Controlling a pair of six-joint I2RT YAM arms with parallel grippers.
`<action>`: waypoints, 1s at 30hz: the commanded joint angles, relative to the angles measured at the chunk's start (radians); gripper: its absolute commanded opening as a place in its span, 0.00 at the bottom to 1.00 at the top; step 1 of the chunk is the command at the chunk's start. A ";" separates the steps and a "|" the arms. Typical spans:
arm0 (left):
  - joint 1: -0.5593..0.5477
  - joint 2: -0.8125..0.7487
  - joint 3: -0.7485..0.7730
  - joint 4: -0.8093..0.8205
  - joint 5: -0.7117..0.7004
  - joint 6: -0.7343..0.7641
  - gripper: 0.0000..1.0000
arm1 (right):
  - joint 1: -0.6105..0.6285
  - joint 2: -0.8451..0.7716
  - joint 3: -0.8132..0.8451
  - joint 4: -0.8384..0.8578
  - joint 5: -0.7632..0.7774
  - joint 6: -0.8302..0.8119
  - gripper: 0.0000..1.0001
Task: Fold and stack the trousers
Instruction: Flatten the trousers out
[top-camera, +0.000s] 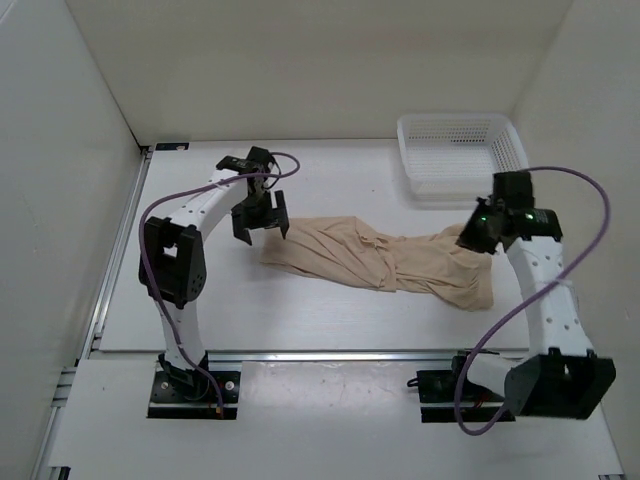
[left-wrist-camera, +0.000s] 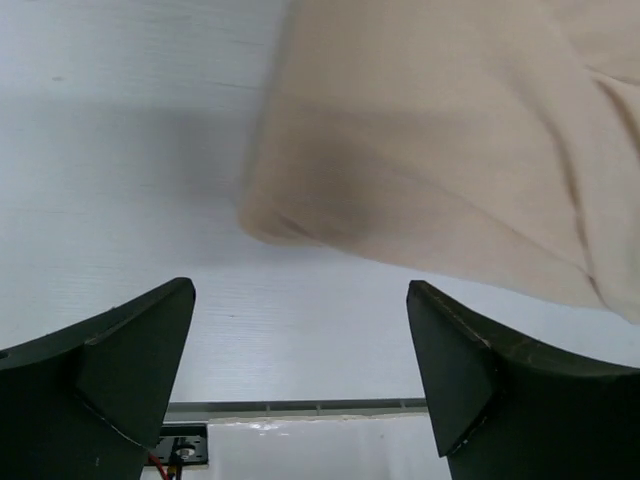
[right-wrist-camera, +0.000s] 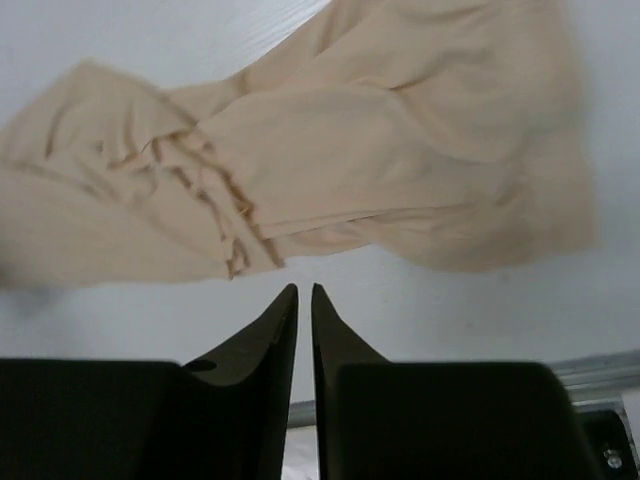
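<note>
Lying flat on the table (top-camera: 300, 310), the trousers (top-camera: 385, 258) stretch roughly 9-to-3 o'clock across the mid area in the top view, wrinkly and bunched near the centre. L gripper (top-camera: 262, 232) hovers at the cloth's 10 o'clock end. Its wrist cam shows the jaws spread wide with nothing btwn them and the trousers' edge (left-wrist-camera: 440, 150) just beyond, at 1 o'clock of the fingers (left-wrist-camera: 120, 370). R gripper (top-camera: 468, 240) sits over the 2 o'clock end. In its wrist view the R gripper (right-wrist-camera: 304, 290) has its jaws nearly together w/ only a thin slit and no cloth in it, and the fabric (right-wrist-camera: 380, 150) lies ahead at 12. White mesh basket (top-camera: 408, 155) stands at 1 o'clock of the trousers, apart from them.
</note>
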 joint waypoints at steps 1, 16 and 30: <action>0.058 -0.048 -0.052 0.077 -0.010 0.050 0.99 | 0.186 0.119 0.060 0.049 -0.096 -0.100 0.15; 0.098 0.120 -0.035 0.128 0.084 0.128 0.41 | 0.494 0.602 0.164 0.155 -0.063 -0.113 0.76; 0.107 0.107 -0.035 0.128 0.084 0.128 0.10 | 0.494 0.745 0.094 0.239 -0.030 -0.074 0.54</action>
